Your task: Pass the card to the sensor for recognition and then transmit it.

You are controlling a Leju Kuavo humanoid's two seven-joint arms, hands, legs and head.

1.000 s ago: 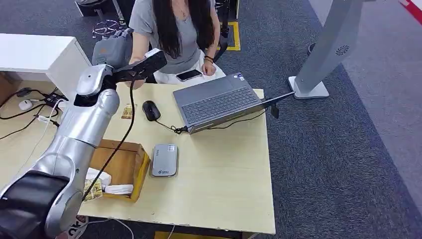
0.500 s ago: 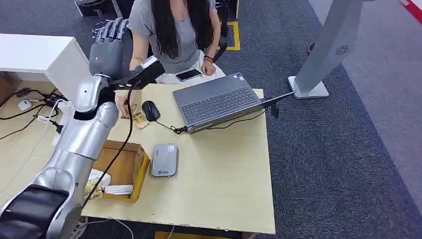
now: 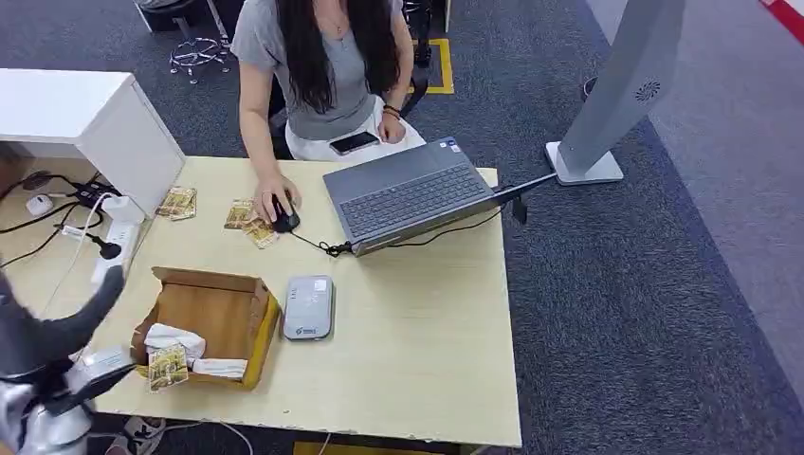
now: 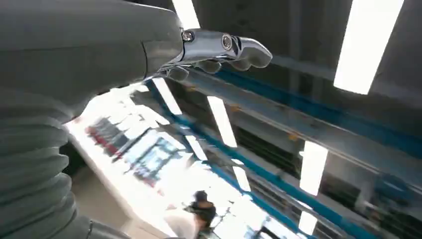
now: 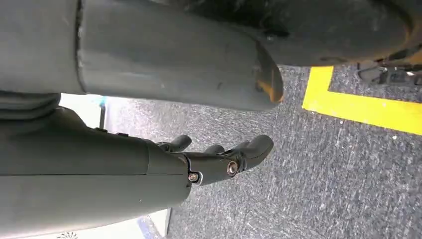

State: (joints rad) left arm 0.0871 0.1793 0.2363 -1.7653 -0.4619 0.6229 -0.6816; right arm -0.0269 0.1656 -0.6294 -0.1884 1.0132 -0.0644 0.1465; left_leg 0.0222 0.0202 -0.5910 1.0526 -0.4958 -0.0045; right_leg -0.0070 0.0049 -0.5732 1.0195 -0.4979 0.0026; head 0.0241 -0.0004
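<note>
Several picture cards lie on the wooden table [image 3: 427,360]: a pair [image 3: 177,202] at the far left and others [image 3: 248,222] beside the black mouse. Another card [image 3: 168,367] rests in the open cardboard box [image 3: 258,327] at the near left. The grey card sensor [image 3: 309,306] lies flat just right of the box. My left arm [image 3: 57,379] is at the near left corner, blurred. My left hand [image 4: 219,50] points up at the ceiling lights and holds nothing. My right hand [image 5: 224,159] hangs over the carpet, fingers loosely out and empty.
A person sits at the far side with a hand on the mouse [image 3: 282,210], next to an open laptop [image 3: 412,194] with its cable. A white cabinet [image 3: 85,118] and cables are at the table's left end. A grey kiosk stand [image 3: 616,95] is at the far right.
My left arm has moved from over the table's far left to the near left corner. The person's hand has moved onto the mouse. Another card now lies by the mouse.
</note>
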